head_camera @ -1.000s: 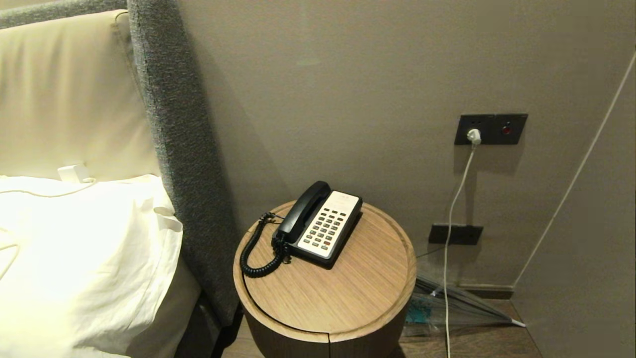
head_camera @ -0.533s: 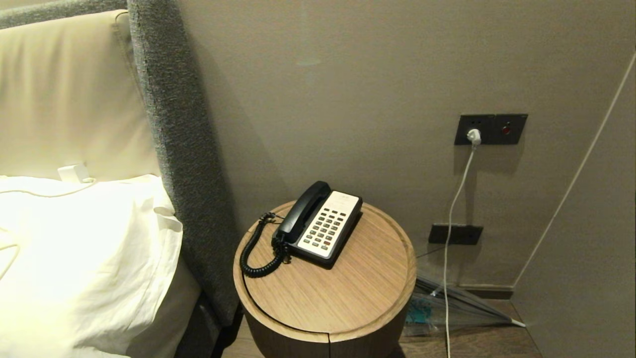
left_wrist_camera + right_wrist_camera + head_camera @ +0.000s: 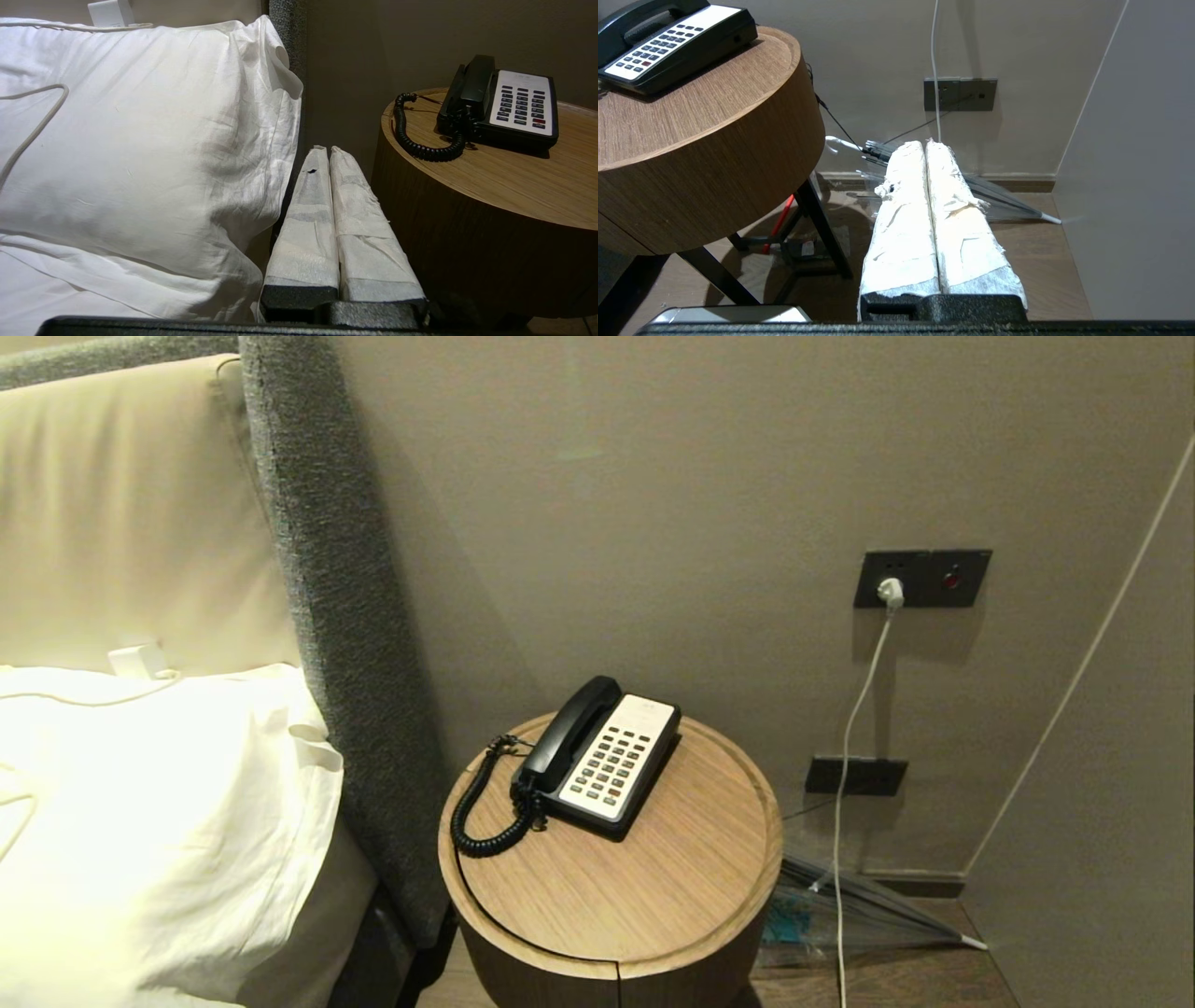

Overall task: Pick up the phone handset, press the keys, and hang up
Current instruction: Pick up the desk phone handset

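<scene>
The black phone handset [image 3: 569,728] lies in its cradle on the left side of the phone base, its coiled cord [image 3: 476,803] looping over the round wooden side table [image 3: 653,887]. The grey keys [image 3: 611,765] sit in rows on the white faceplate beside it. Neither arm shows in the head view. My left gripper [image 3: 327,150] is shut and empty, low between the pillow and the table, short of the handset [image 3: 476,79]. My right gripper [image 3: 925,143] is shut and empty, below the table's height to its right, with the keys [image 3: 656,46] up on the table.
A bed with a white pillow [image 3: 159,821] and a grey headboard [image 3: 336,616] stands left of the table. A white cable [image 3: 850,747] hangs from a wall socket [image 3: 920,579]. A folded clear umbrella [image 3: 859,905] lies on the floor by the wall. A side wall closes the right.
</scene>
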You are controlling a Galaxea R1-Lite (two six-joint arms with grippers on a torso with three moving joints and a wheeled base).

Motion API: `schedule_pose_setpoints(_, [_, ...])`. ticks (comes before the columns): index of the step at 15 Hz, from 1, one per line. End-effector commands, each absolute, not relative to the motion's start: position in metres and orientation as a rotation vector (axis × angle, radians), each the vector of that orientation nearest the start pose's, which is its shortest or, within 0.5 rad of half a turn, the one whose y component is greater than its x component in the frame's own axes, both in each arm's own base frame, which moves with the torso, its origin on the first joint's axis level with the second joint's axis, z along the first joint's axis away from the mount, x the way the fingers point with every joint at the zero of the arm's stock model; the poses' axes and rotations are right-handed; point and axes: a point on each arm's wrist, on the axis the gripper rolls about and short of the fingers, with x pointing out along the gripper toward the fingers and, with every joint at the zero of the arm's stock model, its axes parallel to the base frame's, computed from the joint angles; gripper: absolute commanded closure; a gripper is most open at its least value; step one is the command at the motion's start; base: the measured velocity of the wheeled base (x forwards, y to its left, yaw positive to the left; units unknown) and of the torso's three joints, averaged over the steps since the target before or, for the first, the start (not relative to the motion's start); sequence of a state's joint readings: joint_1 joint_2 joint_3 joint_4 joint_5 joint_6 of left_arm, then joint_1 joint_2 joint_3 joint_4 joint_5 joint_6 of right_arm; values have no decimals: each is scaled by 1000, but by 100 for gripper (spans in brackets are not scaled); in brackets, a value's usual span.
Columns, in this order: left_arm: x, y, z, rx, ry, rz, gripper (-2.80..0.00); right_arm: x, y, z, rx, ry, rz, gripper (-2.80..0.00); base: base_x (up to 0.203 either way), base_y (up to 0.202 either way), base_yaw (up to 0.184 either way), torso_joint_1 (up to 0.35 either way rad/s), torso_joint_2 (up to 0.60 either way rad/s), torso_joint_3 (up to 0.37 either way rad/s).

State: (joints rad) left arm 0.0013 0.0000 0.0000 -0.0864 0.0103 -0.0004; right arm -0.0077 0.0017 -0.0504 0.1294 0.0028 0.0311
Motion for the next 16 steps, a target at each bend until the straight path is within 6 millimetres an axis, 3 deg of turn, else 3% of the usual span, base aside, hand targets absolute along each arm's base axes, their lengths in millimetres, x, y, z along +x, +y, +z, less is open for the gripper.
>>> schedule_pose_setpoints(1, [-20,0,73,-6,-47,12,0,-27,0,76,31,83,-6,0,0,0,0,2,-2,-84])
schedule_pose_setpoints(16, [-20,0,74,-11,-51,12,0,-27,0,76,32,83,-6,0,0,0,0,2,2,-189])
